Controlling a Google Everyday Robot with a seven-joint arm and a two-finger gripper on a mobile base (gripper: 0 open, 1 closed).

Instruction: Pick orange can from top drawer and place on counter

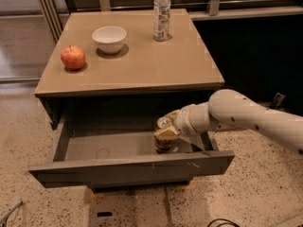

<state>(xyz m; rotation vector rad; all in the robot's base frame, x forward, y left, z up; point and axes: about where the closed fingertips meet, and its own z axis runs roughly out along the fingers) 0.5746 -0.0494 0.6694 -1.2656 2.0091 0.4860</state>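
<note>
The orange can (163,143) stands upright near the right end of the open top drawer (132,167), below the counter's (142,65) front edge, with the gripper (168,124) reaching in from the right around its top, grip not discernible.

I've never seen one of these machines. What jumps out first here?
A thick white arm reaches in from the right, its gripper at the orange can standing in the open top drawer, near its right end. Above, the counter carries a red apple at the left, a white bowl and a clear bottle at the back.
</note>
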